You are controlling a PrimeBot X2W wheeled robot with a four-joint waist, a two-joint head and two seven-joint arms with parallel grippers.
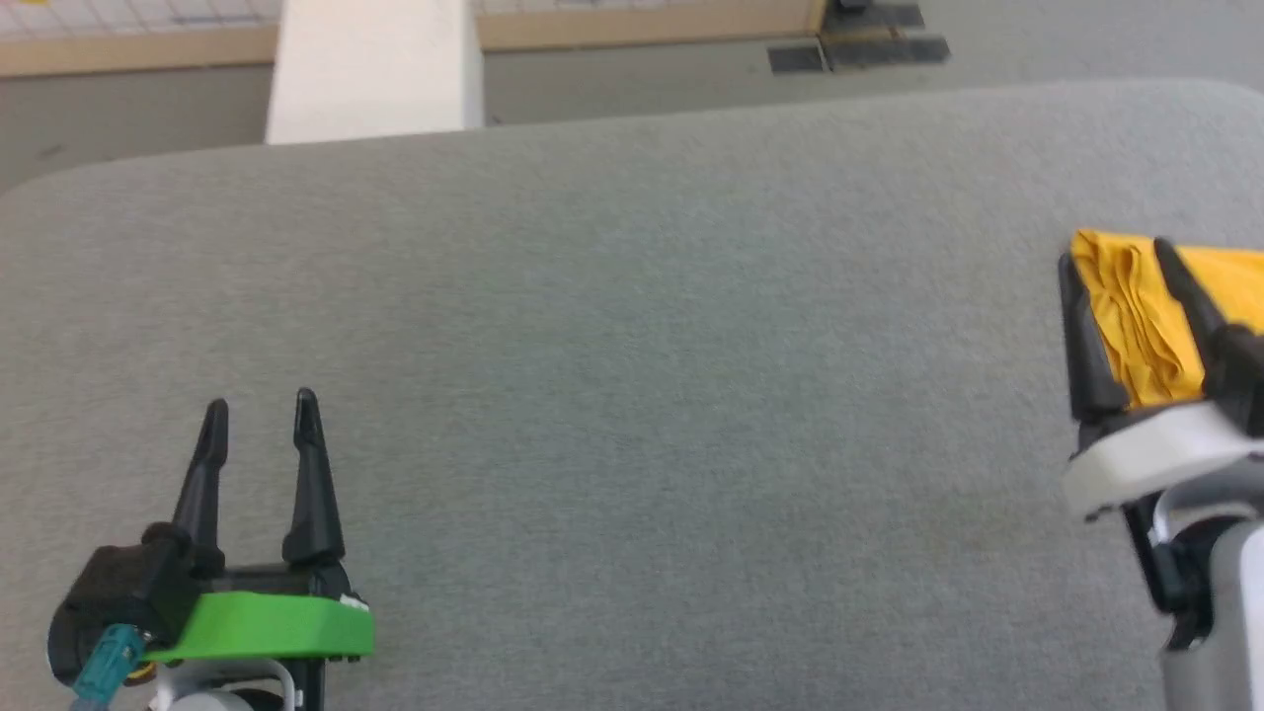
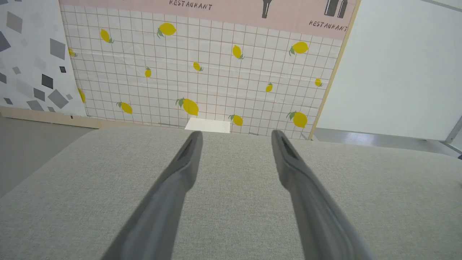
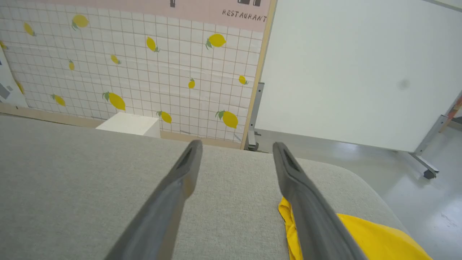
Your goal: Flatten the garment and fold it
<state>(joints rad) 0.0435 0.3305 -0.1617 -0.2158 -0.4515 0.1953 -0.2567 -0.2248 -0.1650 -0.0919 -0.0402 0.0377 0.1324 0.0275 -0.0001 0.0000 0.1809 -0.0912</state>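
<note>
The garment (image 1: 1141,316) is a mustard-yellow cloth folded at the far right of the grey padded table (image 1: 612,326), partly cut off by the head view's edge. In the right wrist view the garment (image 3: 364,234) lies under and to the right of my right finger. My right gripper (image 1: 1111,262) hovers over the cloth's left edge, open, with nothing pinched between its fingers. My left gripper (image 1: 262,405) stands open at the lower left over bare table, far from the cloth. From the left wrist, that gripper (image 2: 236,135) points across the bare padding.
The table's far edge (image 1: 632,123) is rounded, with grey floor beyond. A white box (image 1: 375,69) stands on the floor behind it. A lemon-print tiled wall (image 2: 202,72) and a white panel on a stand (image 3: 353,72) lie further back.
</note>
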